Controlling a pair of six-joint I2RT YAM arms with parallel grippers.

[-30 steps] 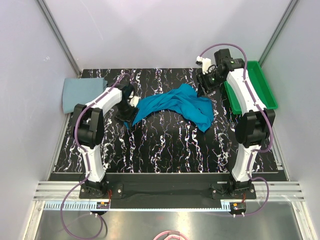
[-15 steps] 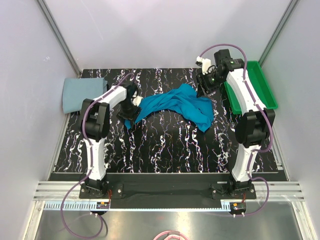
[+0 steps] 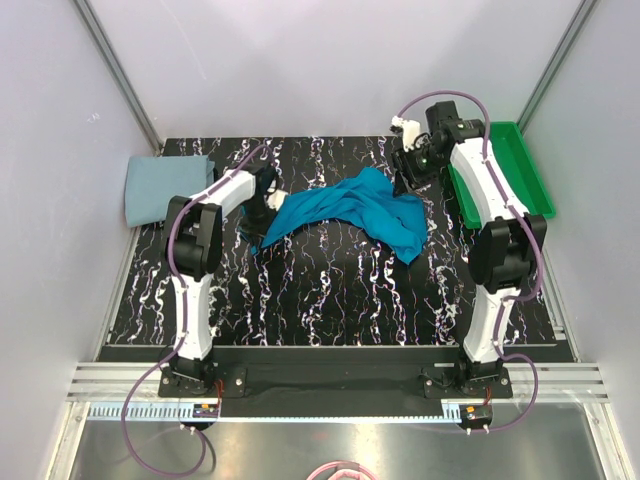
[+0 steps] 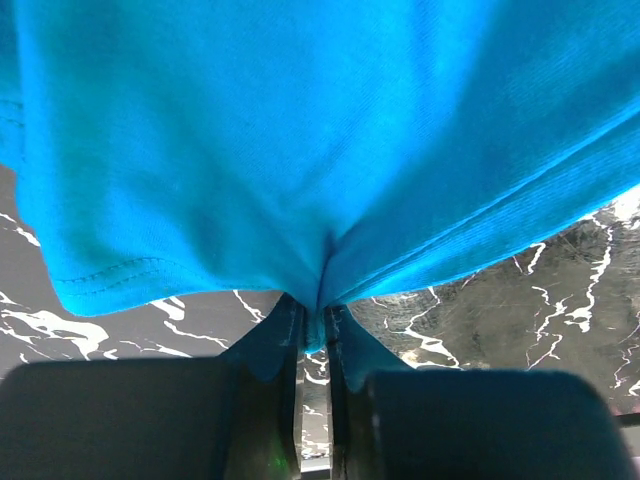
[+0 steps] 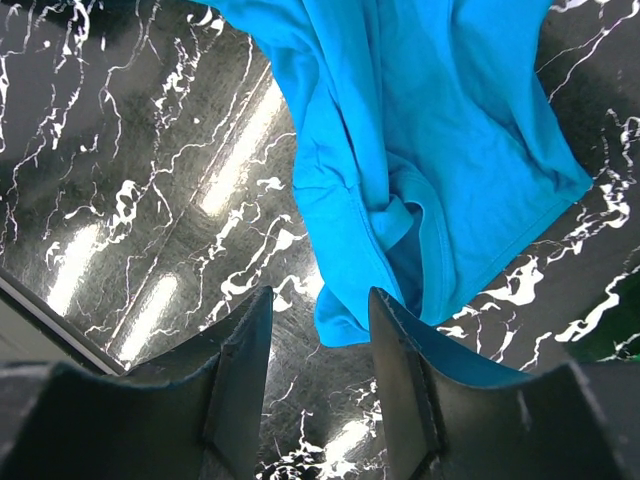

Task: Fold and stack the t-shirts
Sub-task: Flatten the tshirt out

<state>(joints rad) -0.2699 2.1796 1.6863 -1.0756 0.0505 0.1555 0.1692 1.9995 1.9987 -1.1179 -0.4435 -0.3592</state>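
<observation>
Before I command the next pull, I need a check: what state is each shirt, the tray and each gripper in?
Teal shirt: unfolded, bunched up, left end pinched.
Grey shirt: folded flat, far left corner.
Tray: flat at far right, no shirt seen in its visible part.
Left gripper: shut on the teal shirt.
Right gripper: open, holding nothing, above the teal shirt's edge.

The bright teal-blue cloth t-shirt [image 3: 350, 210] lies crumpled in a long band, left end pinched in the left pincer [image 4: 312, 315], bunched right end under the right pincer [image 5: 318, 305]. The pale grey-blue cloth t-shirt [image 3: 165, 187] lies folded, well left of both.
</observation>
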